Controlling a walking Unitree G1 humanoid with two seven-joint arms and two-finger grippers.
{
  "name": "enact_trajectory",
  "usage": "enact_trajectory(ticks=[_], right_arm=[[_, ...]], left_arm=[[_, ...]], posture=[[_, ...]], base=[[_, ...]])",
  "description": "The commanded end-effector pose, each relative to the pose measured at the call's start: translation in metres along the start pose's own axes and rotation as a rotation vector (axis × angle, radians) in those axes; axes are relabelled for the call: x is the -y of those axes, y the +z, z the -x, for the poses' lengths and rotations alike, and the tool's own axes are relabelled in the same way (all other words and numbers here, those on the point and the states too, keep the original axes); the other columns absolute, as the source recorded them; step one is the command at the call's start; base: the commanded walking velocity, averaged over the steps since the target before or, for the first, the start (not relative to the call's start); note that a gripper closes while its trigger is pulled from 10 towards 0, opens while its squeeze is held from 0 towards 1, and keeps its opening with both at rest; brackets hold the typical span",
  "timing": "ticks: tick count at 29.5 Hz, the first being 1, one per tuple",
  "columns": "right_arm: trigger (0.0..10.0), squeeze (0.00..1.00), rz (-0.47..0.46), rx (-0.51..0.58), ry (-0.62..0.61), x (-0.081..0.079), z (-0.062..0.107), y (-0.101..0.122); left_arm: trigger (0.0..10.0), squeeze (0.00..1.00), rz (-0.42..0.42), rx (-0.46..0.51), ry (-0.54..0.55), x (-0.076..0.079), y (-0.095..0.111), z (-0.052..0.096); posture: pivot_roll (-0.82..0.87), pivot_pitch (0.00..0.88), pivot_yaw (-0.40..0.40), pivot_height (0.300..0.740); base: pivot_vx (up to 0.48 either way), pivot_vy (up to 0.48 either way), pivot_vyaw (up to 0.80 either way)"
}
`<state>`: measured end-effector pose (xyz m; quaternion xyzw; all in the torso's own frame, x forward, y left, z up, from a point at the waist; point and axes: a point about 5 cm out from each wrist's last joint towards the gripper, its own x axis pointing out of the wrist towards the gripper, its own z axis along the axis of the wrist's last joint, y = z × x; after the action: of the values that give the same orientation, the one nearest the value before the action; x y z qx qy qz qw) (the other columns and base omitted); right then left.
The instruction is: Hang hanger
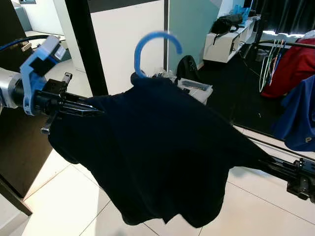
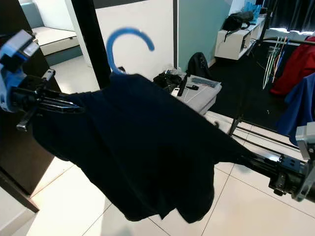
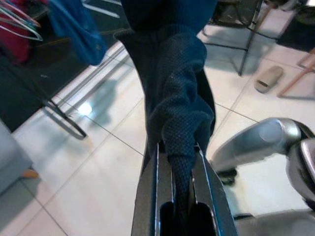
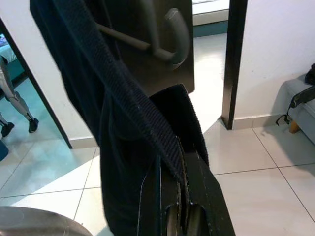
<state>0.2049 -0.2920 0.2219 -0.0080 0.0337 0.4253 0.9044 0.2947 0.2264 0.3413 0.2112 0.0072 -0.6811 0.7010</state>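
From the left eye, one dark shirt [image 1: 162, 157] is stretched in the air between two claws, draped over one blue hanger whose hook [image 1: 150, 49] sticks up above the collar. The left claw [image 1: 91, 111] grips the shirt's edge at one end; the right arm [image 1: 295, 177] reaches in low at the other end, its fingertips buried in the cloth. Behind stands a rail [image 1: 283, 44] with one red garment [image 1: 293, 69], one blue garment [image 1: 300, 118] and a few bare hangers [image 1: 269, 64]. One black bag [image 1: 187, 66] sits on the floor by a white box [image 1: 197, 89] holding odds and ends.

The right eye shows the same: shirt [image 2: 147, 147] spread wide, hook [image 2: 125, 42] up, a white shelf [image 2: 238, 37] with one dark bag [image 2: 236, 20] on top.

Left wrist: the left claw [image 3: 179, 162] is clenched on a fold of the knit shirt [image 3: 172, 83], which runs away from it above tiled floor [image 3: 98, 162].

Right wrist: the right claw [image 4: 179, 157] is clenched on the shirt's hem [image 4: 138, 113], the cloth hanging past it, with a door handle [image 4: 167, 34] beyond.
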Motion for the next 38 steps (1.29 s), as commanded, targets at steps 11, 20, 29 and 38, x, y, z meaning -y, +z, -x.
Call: enact_trajectory(ticks=[11,20,29,38], right_arm=[[0.0,0.00,0.042,-0.014,0.014,0.004,-0.003,0.010],[0.0,0.00,0.130,-0.014,0.103,0.008,-0.014,0.034],[0.0,0.00,0.169,-0.073,0.370,-0.008,-0.039,0.049],[0.0,0.00,0.218,-0.039,0.630,-0.027,-0.065,0.076]], left_arm=[[10.0,0.00,0.059,-0.079,-0.115,0.017,-0.011,-0.007],[10.0,0.00,0.073,-0.098,-0.176,0.023,-0.020,-0.017],[10.0,0.00,0.060,-0.075,-0.229,0.023,-0.025,-0.033],[10.0,0.00,-0.042,-0.073,-0.084,0.001,-0.035,-0.046]], posture=[[-0.07,0.000,0.053,0.740],[-0.07,0.000,0.051,0.740],[-0.07,0.000,0.044,0.740],[-0.07,0.000,0.043,0.740]], base=[[0.000,0.000,0.00],[0.000,0.000,0.00],[0.000,0.000,0.00],[0.000,0.000,0.00]])
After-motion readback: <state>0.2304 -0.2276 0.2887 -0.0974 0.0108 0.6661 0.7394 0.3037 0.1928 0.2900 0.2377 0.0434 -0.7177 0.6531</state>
